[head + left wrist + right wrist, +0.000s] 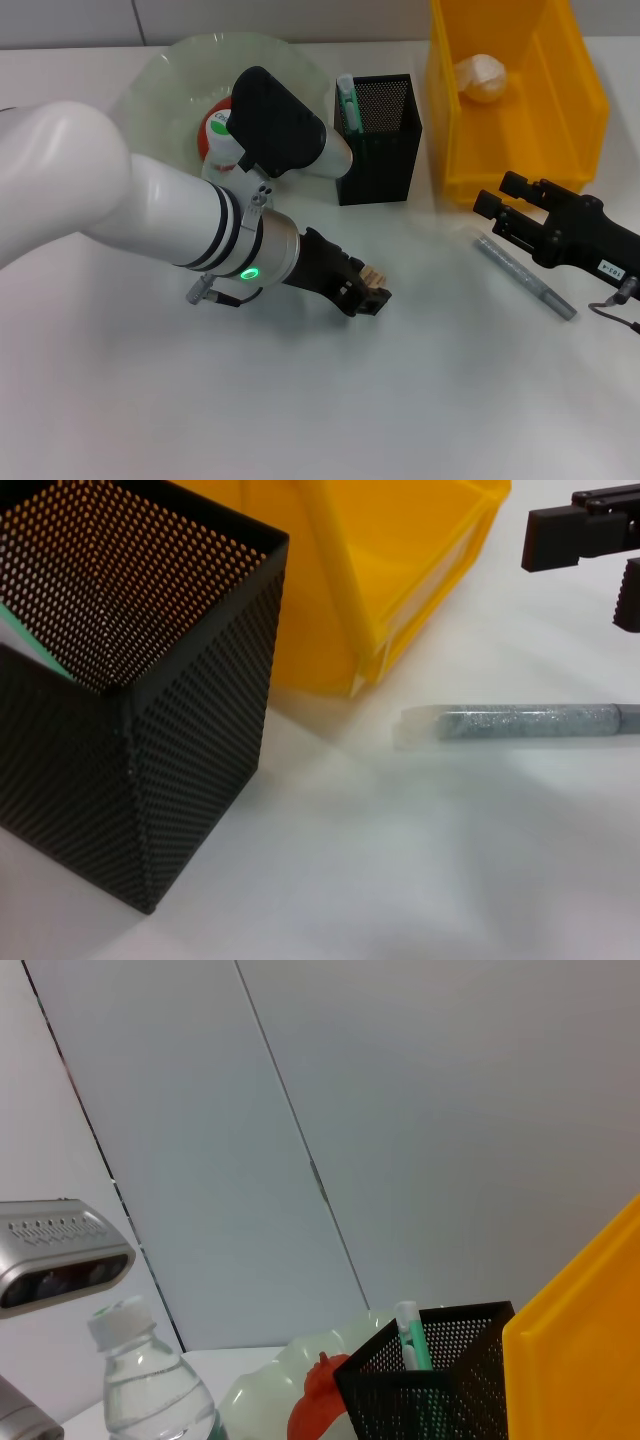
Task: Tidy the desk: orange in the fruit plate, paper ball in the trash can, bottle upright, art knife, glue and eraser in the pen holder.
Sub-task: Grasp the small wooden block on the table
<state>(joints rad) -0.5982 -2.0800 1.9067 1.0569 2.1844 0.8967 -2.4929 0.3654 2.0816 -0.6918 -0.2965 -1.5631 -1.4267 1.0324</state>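
The left gripper is hovering low over the white desk, its fingers closing on a small pale eraser in front of the black mesh pen holder. The right gripper is waiting with jaws apart beside the yellow trash can, above the grey glue stick. Only the head view is showing the paper ball in that bin; both the head and right wrist views are revealing the bottle standing upright near the fruit plate.
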